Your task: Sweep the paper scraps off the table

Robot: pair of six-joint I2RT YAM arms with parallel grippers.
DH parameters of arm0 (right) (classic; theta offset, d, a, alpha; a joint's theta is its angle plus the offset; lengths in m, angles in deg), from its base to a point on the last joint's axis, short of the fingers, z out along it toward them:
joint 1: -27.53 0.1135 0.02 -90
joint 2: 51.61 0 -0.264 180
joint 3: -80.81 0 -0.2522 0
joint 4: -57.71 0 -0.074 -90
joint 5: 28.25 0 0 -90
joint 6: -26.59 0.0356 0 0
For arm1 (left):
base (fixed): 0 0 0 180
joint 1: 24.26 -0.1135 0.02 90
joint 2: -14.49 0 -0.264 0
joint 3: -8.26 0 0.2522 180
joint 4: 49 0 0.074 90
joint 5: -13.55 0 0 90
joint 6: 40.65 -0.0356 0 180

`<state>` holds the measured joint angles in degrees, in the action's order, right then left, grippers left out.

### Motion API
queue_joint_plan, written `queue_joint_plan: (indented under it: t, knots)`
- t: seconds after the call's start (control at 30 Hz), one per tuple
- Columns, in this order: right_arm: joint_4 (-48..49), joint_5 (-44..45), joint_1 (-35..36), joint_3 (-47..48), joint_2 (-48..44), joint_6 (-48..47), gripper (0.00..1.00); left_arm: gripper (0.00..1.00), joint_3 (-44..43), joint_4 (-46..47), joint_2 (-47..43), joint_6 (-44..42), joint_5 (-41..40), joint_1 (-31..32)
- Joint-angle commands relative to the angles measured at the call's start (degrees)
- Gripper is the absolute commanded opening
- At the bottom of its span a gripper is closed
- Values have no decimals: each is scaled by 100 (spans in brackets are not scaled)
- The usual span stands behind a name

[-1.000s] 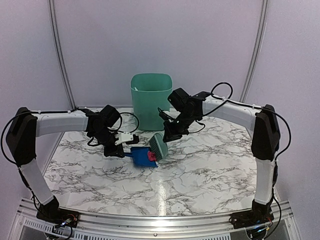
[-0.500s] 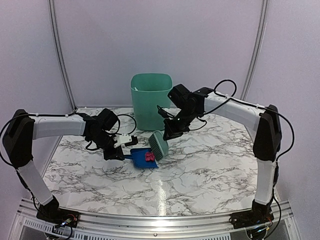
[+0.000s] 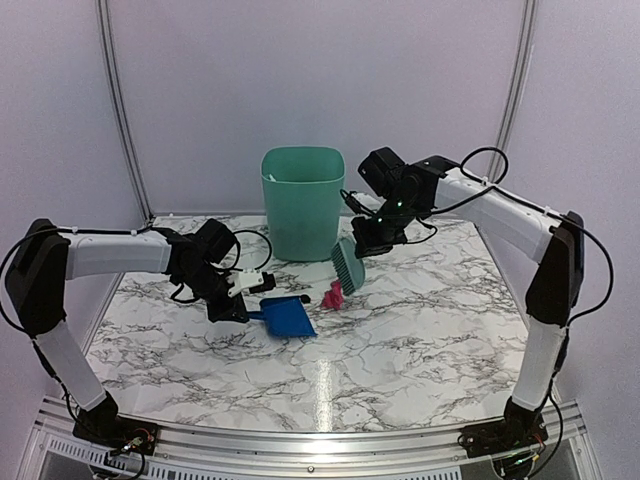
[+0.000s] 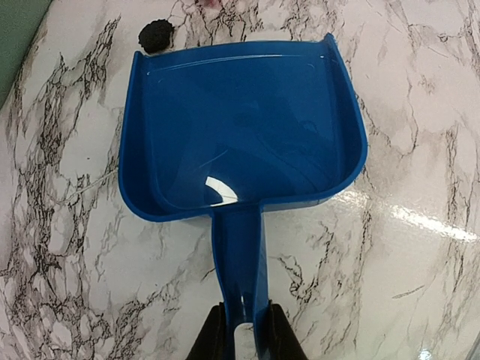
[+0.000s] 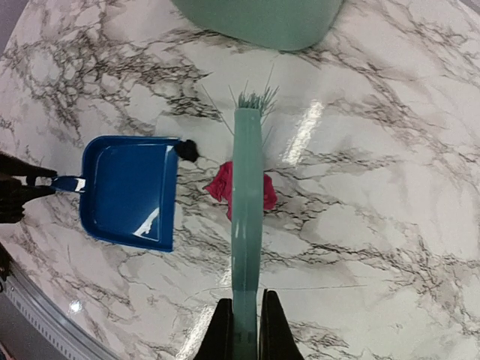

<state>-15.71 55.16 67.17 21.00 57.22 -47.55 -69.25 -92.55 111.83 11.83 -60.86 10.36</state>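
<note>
My left gripper [image 3: 232, 300] is shut on the handle of the blue dustpan [image 3: 290, 316], which lies flat on the marble table [image 3: 420, 330]. In the left wrist view the pan [image 4: 240, 127] is empty, held by my left gripper [image 4: 244, 330]; a black scrap [image 4: 156, 35] lies just past its front left corner. My right gripper [image 3: 372, 235] is shut on the green hand brush [image 3: 348, 265], held off the table. Magenta-pink scraps [image 3: 332, 295] lie on the table right of the pan. In the right wrist view my right gripper [image 5: 246, 322] holds the brush [image 5: 246, 210] over the pink scraps [image 5: 221, 184], near the black scrap [image 5: 187, 151].
A green bin [image 3: 302, 200] stands at the back middle of the table, just behind the brush, and shows at the top of the right wrist view [image 5: 262, 19]. A metal rail [image 3: 300, 440] runs along the near edge.
My right arm has moved right and back with the brush. The pink scraps that sat on the dustpan now lie on the table to its right. The left arm and pan barely moved.
</note>
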Motion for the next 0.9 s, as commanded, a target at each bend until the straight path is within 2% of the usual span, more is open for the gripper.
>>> queue_joint_plan:
  t: [0.0, 0.33, 0.6, 0.87]
  knots:
    - [-414, 783, -203, 449, 182, 179, 0, 0, 160, -260, -84, 129, -91, 28]
    - [-863, 969, -88, 911, 902, 104, 0, 0, 187, -231, -75, 252, -126, 55]
    - [-796, 721, 12, 1004, 1257, -27, 0, 0, 205, -221, -84, 324, -175, 63]
    - [-808, 79, 112, 1174, 1654, -99, 0, 0, 198, -155, -65, 332, -241, 71]
